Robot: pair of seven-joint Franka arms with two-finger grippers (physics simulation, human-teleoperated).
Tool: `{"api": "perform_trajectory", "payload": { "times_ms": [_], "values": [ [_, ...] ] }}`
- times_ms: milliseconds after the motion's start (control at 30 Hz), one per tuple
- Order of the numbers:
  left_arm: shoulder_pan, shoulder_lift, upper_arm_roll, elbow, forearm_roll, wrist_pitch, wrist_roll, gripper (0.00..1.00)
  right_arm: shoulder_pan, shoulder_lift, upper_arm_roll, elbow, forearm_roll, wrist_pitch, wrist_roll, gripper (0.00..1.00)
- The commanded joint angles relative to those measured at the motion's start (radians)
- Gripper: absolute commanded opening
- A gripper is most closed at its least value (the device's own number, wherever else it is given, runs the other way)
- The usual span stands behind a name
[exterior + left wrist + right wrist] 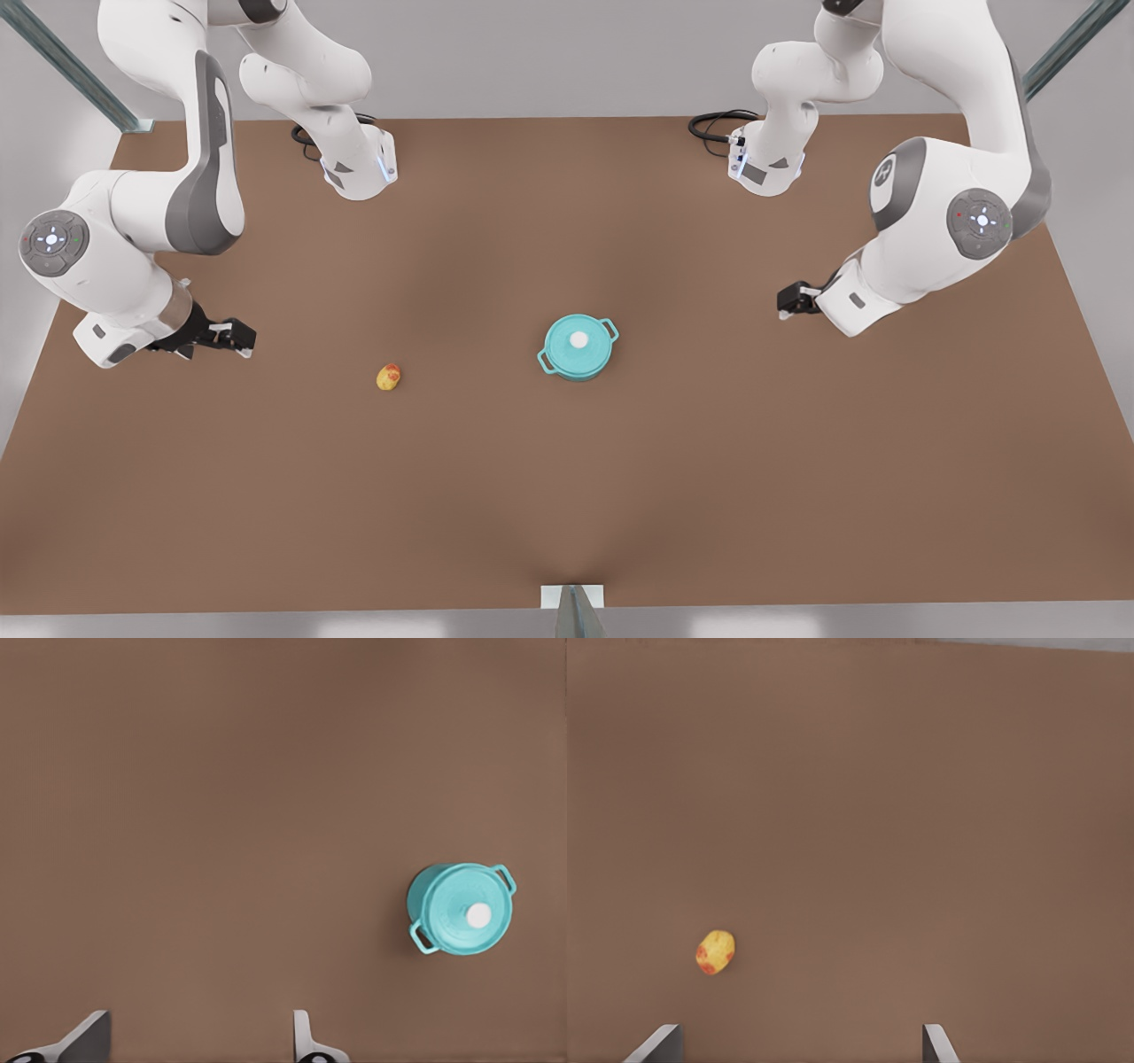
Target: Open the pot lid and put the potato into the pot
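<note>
Brown tabletop filled the scene, plain and matte, with pale grey walls and metal frame rails at its far corners.

The left claw hung above the table on the front view's right, its two fingers spread apart with nothing between them. In the left wrist view those spread fingers framed bare table, with the pot ahead and off to one side. The pot stood upright near the middle of the table. Its lid sat flat and closed on it, the white knob at the centre. This claw was the nearer one to the pot, so it looked the likelier one to lift the lid. To do that it would need to travel toward the table's middle and come down over the knob.

The right claw hung on the front view's left, also spread and empty. The potato lay on the table between this claw and the pot, well apart from both, though this arm was the nearer. Its long axis seemed to run roughly toward the arm bases, with a slight tilt. In the right wrist view the potato lay just ahead of one finger, off the claw's centre line.
</note>
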Motion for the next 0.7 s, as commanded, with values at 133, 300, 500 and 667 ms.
{"api": "perform_trajectory", "payload": {
  "times_ms": [133,300,500,667],
  "values": [
    [-0.012,0.013,-0.023,0.011,0.055,-0.011,0.002,1.0,0.017,0.005,0.001,0.006,0.007,0.01,-0.001,1.0],
    [-0.023,0.015,-0.141,0.01,0.055,-0.036,-0.093,1.0,0.02,0.017,0.015,0.0,0.012,0.0,0.072,1.0],
    [-0.308,0.283,-0.16,0.179,0.147,0.22,-0.616,1.0,0.123,0.037,0.032,0.008,0.004,0.008,0.189,1.0],
    [-0.472,0.604,-0.16,0.456,0.256,0.379,-0.989,1.0,0.17,0.077,0.037,-0.044,0.085,0.025,0.327,1.0]
  ]
}}
